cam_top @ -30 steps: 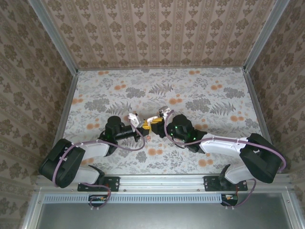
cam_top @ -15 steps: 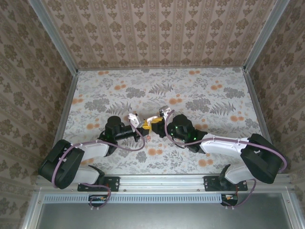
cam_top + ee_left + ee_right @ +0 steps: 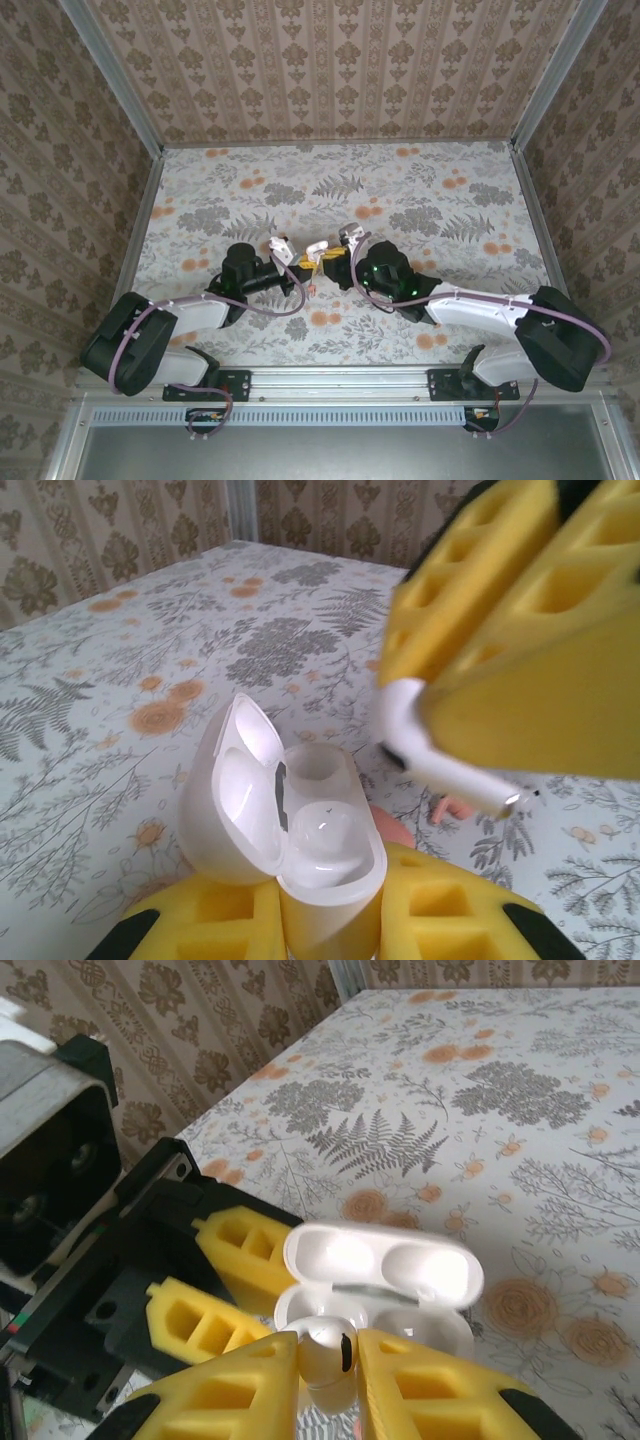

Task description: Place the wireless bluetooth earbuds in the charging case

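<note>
White earbud (image 3: 440,765): stubby, glossy, with a dark mark at the stem tip. It is pinched between the right gripper's (image 3: 325,1355) jaws and sits tilted, just above and beside the charging case (image 3: 300,830). The case is white with its lid (image 3: 235,780) swung open, clamped at the base by the left gripper (image 3: 325,915) over the floral table (image 3: 120,680). The right gripper's yellow pads (image 3: 520,630) crowd in close over the case.

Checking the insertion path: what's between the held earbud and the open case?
Nothing: in the left wrist view, only a bare gap separates the earbud from the case, with tablecloth and a small pinkish object behind it.
</note>
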